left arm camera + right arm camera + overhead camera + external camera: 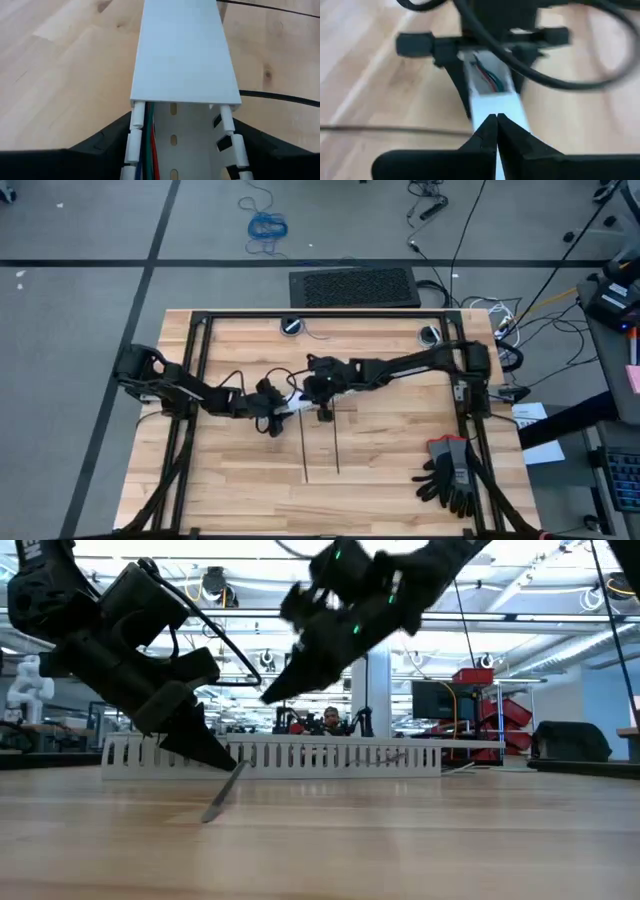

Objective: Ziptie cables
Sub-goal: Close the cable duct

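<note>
Near the middle of the table, the left gripper comes in from 9 o'clock. Its fingers are spread to the width of a white slotted duct and sit against its two sides. The cables lie inside that duct, under its cover. Where they emerge, three thin wires can be counted: one red, one green, one dark. They look light and limp, and likely to sag or splay if lifted by one end, so the better hold is on the bunch together near its middle, not by a single strand. Just above the duct is the right gripper, reaching in from the right side. Its fingertips are pressed together at the end of the duct's cover, and whether anything is pinched between them cannot be told. Toward 6 o'clock from the grippers lie the zipties, two of them, side by side and apart. Both are thin, dark and straight. They are probably springy and slick, lie flat on the wood and are awkward to pick up, so an end is the likeliest grip. At 4 o'clock on the table rests a pair of gloves.
</note>
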